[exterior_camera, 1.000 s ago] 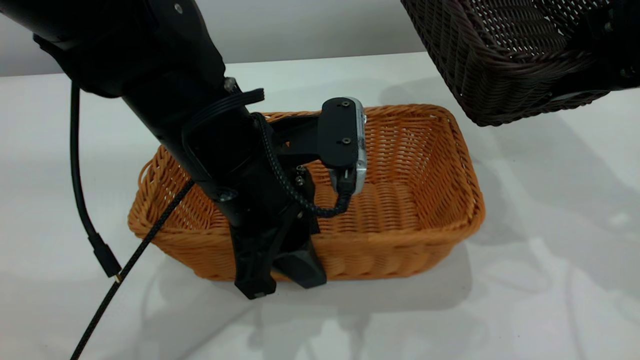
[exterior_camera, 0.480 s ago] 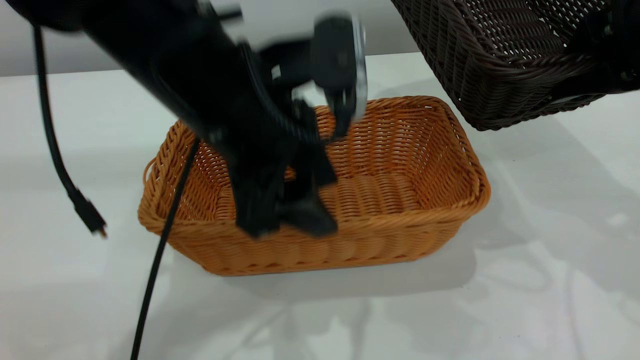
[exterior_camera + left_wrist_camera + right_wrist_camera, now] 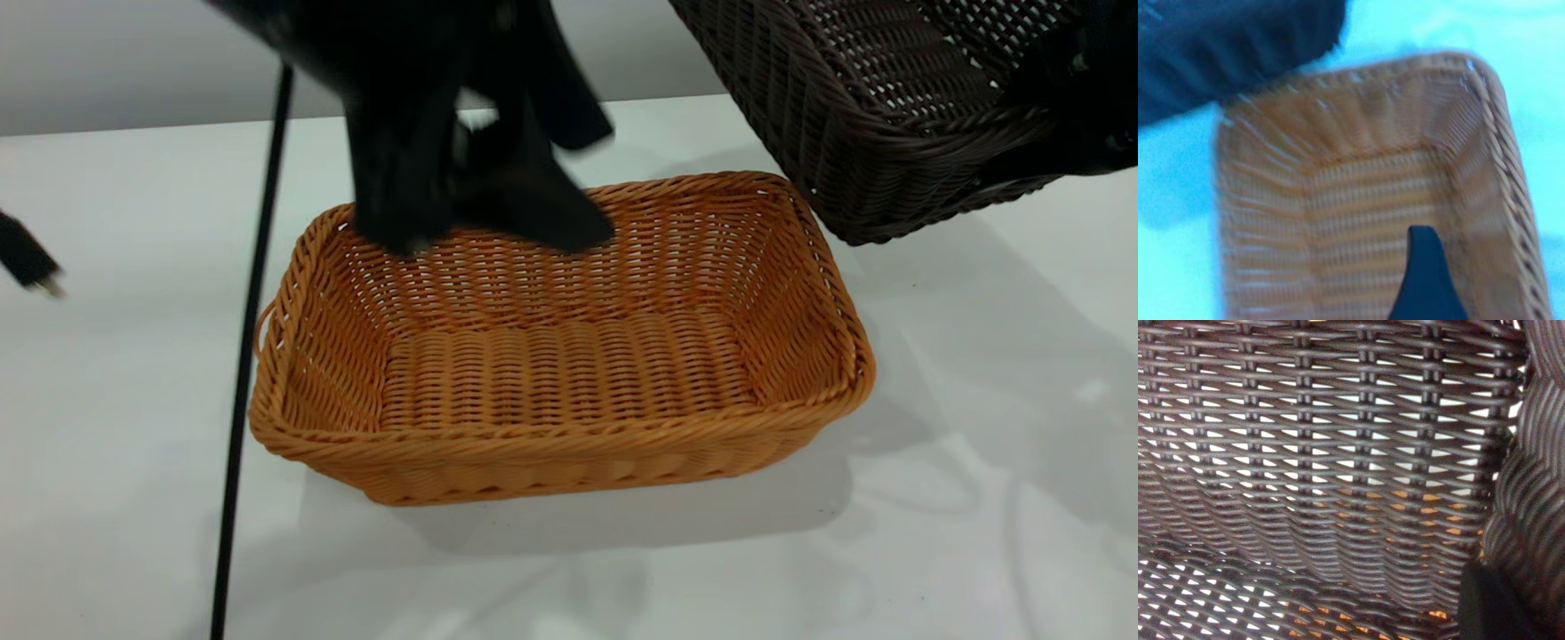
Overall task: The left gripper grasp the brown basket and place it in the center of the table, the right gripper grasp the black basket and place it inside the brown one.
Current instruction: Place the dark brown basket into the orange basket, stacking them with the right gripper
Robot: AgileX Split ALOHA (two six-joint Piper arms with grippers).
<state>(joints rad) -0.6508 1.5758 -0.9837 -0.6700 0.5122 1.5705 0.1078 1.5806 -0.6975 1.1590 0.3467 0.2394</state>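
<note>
The brown basket sits flat on the white surface, near the middle of the frame in the exterior view. Nothing is inside it. The left end effector hangs over the basket's far rim, in the upper middle of the frame. It is not touching the basket. Its two fingers look spread apart and they hold nothing.

The black basket is up in the air at the upper right of the frame, tilted, with its low corner just past the brown basket's far right corner. The right end effector is at the far right edge and is pinching that basket's side wall. In the right wrist view the dark weave fills almost everything, and bits of orange show through the holes.

The step now looks like putting the black basket into the brown one. To do it well, the left arm should get out of the way first. Then the black basket should be made level, lined up over the brown one, and lowered slowly. The two look about the same size, so it could catch on the rim.

The surface is smooth and pale with soft shadows. A black cable hangs down at the left. Behind is a plain grey wall.
</note>
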